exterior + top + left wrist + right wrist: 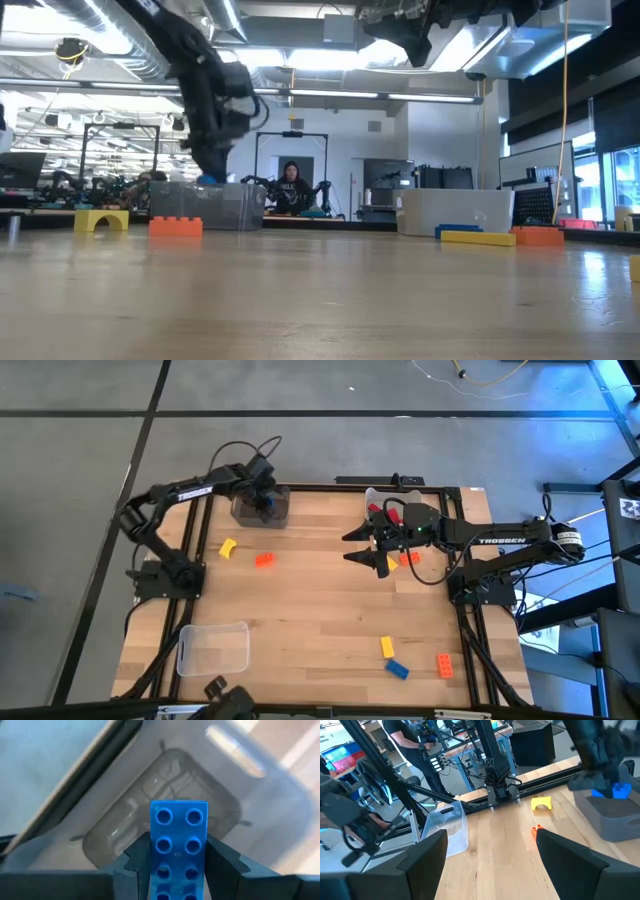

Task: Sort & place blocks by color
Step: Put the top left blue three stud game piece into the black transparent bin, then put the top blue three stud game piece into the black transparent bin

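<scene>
Left gripper fingers clamped on blue block, upper left of high view, over grey bin. Centre above bin floor, then release. Right gripper fingers spread, empty, mid-desk.

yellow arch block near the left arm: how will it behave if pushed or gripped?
The yellow arch block looks like rigid moulded plastic, so probably stiff and light. It rests on two small feet on the smooth wooden table, so a push would likely slide it, perhaps tip it. Glossy faces may slip; it shouldn't roll.
</scene>
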